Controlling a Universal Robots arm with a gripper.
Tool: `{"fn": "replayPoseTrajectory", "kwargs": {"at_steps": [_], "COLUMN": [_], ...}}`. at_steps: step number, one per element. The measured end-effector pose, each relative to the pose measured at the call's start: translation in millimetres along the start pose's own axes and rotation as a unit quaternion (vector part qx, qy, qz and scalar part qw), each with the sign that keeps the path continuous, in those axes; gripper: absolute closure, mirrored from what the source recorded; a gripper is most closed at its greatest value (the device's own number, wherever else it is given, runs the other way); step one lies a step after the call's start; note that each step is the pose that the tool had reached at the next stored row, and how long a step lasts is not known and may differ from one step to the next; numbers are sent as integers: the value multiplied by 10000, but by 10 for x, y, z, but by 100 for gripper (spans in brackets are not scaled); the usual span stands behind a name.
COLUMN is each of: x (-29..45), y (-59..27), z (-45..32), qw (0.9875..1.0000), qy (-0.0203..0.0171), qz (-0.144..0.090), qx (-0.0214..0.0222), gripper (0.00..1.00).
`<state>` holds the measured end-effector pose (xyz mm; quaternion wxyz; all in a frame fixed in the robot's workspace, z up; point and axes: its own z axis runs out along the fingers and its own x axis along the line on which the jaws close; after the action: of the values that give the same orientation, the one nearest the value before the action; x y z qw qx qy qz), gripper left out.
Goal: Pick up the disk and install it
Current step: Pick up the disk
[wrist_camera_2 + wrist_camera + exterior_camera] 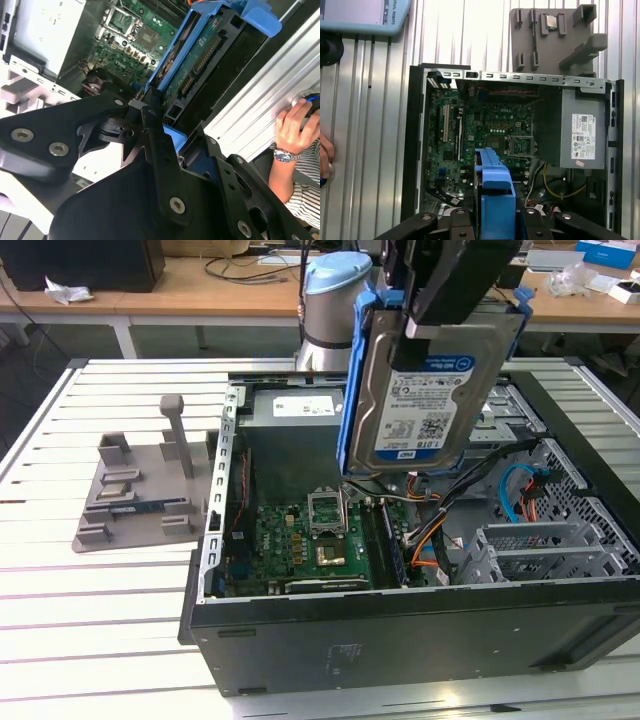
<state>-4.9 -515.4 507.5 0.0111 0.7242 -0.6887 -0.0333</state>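
The disk (425,400), a silver drive with a white-and-blue label in a bright blue bracket, hangs upright in the air above the open computer case (330,650). My gripper (440,315) is shut on its upper edge. In the second wrist view the disk (197,55) shows edge-on with its green circuit side, held between the black fingers (152,125). In the first wrist view the blue bracket (495,195) sits between the gripper (495,222) arms, above the green motherboard (480,135).
Inside the case are a grey metal box with a white sticker (582,135), a grey metal cage (545,550) and loose cables (430,540). A grey fixture (140,490) stands at the exterior view's left. A person's hand (295,125) rests beside the table.
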Motion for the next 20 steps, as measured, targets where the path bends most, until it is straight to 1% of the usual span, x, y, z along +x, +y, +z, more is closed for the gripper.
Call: {"fn": "replayPoseTrajectory", "kwargs": {"at_steps": [4,5,7,10,11,13,20], "x": [87,125,174,311,381,474,672], "y": [-30,-44,-61,-100,-117,-138,-202], "z": [1,3,4,6,8,9,18], "qw": [10000,10000,10000,10000,10000,10000,10000], "qy": [0,0,0,0,-1,0,-1], "qz": [0,0,0,1,1,0,1], "qx": [-3,-4,-5,-10,-12,-14,-21], "gripper": [63,63,63,63,63,63,63]}}
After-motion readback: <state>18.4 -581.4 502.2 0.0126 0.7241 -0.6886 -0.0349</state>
